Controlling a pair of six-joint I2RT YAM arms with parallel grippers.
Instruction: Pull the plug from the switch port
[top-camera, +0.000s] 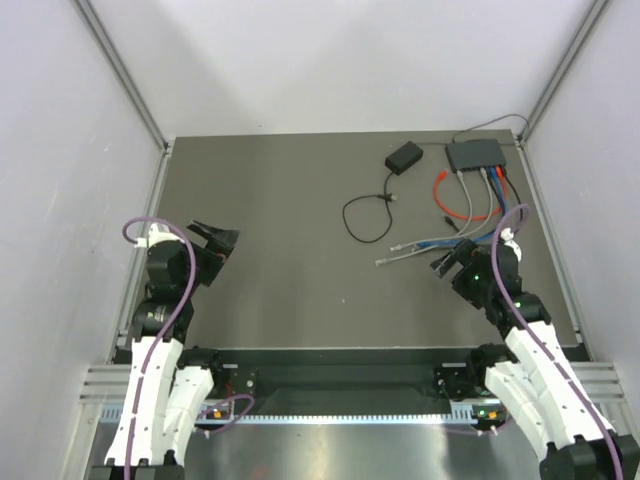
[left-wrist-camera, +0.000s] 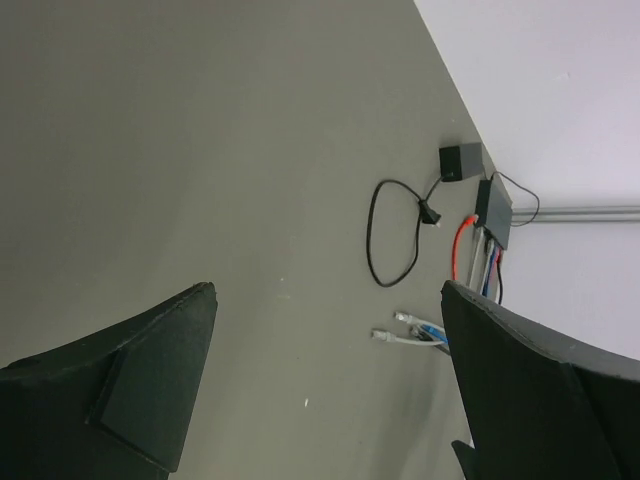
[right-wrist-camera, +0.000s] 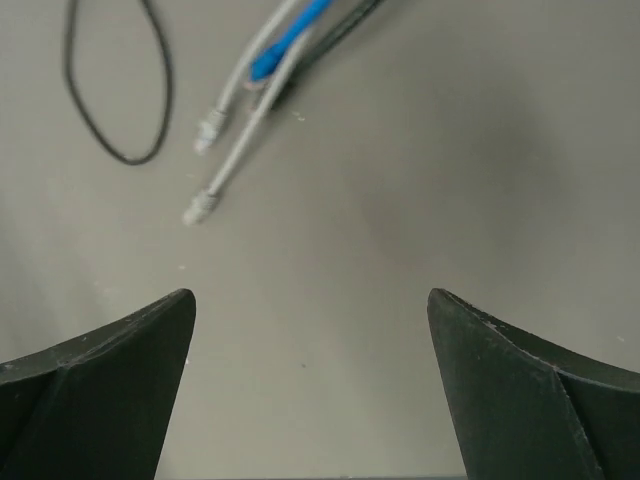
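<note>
My right end effector (top-camera: 450, 262) stands wide open with nothing between its fingers (right-wrist-camera: 100, 390). In the right wrist view, only bare grey worktop (right-wrist-camera: 400, 180) shows in the gap. It sits at the lower right of the top view, pointing towards the upper left. Just beyond it, in the upper left of the wrist view, lie the loose ends of two grey cables (right-wrist-camera: 215, 170), with a blue cable (right-wrist-camera: 290, 35) running alongside them. I touch none of these.

My left end effector (top-camera: 213, 238) is at the left of the top view. It is spread just as wide and grips nothing. The worktop fills the space between its two dark fingers (left-wrist-camera: 150, 390) in the left wrist view.

The switch (top-camera: 476, 154) lies flat in the upper right corner of the top view, well apart from both end effectors. A red cable (top-camera: 445, 200) and several grey and blue ones run from its near long edge. Their plugs (top-camera: 485, 172) are seated there but are too small to tell apart.

To the left of the switch sits the smaller black adapter block (top-camera: 404, 157). Its thin black cord (top-camera: 365, 215) loops across the worktop below it.
</note>
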